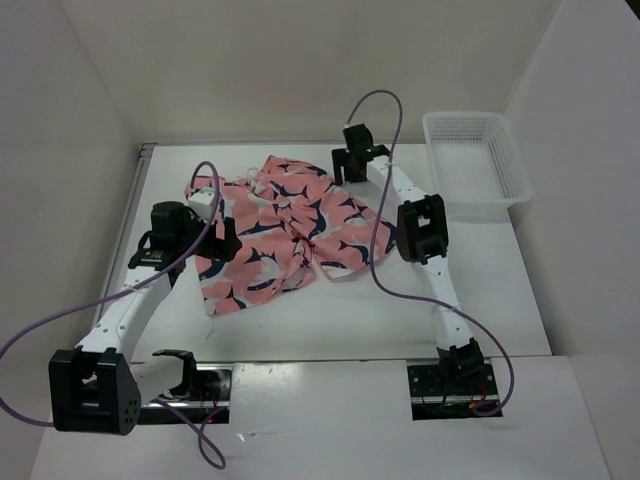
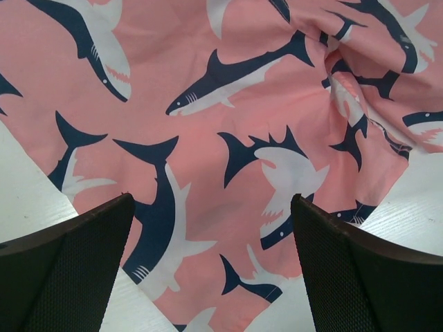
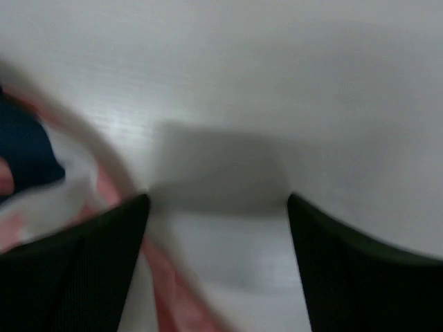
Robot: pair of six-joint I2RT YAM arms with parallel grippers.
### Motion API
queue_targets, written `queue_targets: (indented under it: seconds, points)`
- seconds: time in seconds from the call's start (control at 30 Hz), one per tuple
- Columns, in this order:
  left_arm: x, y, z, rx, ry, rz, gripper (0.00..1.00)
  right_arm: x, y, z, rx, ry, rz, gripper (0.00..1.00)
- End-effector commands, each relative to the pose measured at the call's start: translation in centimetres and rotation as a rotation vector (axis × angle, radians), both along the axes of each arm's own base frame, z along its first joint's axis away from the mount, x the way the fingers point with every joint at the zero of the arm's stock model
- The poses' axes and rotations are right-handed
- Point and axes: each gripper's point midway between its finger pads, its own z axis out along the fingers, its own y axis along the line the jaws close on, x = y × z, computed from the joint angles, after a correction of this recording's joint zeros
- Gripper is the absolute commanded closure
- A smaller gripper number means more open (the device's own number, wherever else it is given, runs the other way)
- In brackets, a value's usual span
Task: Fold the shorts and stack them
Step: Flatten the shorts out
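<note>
Currently left gripper [image 2: 211, 200] spread above shorts [image 2: 208, 124], right gripper [image 3: 218, 197] spread too, empty, fabric edge beside it, probably both lining up fold grabs (blurry).

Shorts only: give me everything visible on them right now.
The shorts are thin salmon-pink fabric printed with navy-and-white sharks. They lie unfolded and rumpled on the white table, with creases bunched around the crotch and both legs splayed toward the near edge. The open left hand hangs over one leg, gripping nothing. The open right hand is by their far edge, over bare table.
</note>
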Motion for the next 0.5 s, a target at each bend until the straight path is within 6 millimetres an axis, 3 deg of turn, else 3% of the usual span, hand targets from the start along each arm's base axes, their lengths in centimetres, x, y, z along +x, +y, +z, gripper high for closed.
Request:
queue_targets:
  seconds: [0.0,0.07,0.1,0.13,0.17,0.2,0.23,0.27,0.3,0.37,0.4,0.47]
  points:
    - [0.0,0.0,1.0,0.001,-0.053,-0.003,0.00,-5.2,3.7,4.2,0.086,0.082,0.231,0.16]
    - [0.1,0.0,1.3,0.001,-0.076,-0.003,0.00,-7.8,3.4,3.5,0.088,0.150,0.274,0.16]
    - [-0.1,0.0,1.1,0.001,-0.074,-0.003,0.00,-10.0,3.1,1.7,0.093,0.222,0.300,0.18]
    - [-0.2,0.0,0.7,0.001,-0.073,-0.003,0.00,-11.1,2.9,1.4,0.091,0.247,0.318,0.21]
    - [-0.1,0.0,1.2,0.000,-0.093,-0.003,0.00,-11.8,2.5,2.8,0.080,0.225,0.339,0.24]
    - [-0.3,0.0,0.7,0.001,-0.082,-0.003,0.00,-14.5,2.0,0.7,0.057,0.294,0.351,0.35]
    - [-0.3,0.0,0.7,0.001,-0.082,-0.003,0.00,-15.5,1.2,0.4,0.035,0.305,0.351,0.40]
    - [-0.5,0.0,0.6,0.001,-0.081,-0.003,0.00,-16.5,1.2,2.6,0.021,0.256,0.395,0.44]
    - [-0.5,0.0,0.6,0.001,-0.081,-0.003,0.00,-20.0,0.6,0.2,-0.013,0.329,0.430,0.47]
    - [-0.4,-0.2,0.7,-0.005,-0.090,-0.011,0.00,-23.0,0.2,0.0,-0.070,0.320,0.499,0.60]
    - [-0.7,-0.2,0.6,-0.005,-0.090,-0.011,0.00,-27.3,0.3,-0.1,-0.096,0.339,0.568,0.64]
    - [-0.5,-0.2,0.8,-0.005,-0.100,-0.011,0.00,-31.3,0.6,-0.3,-0.128,0.336,0.672,0.71]
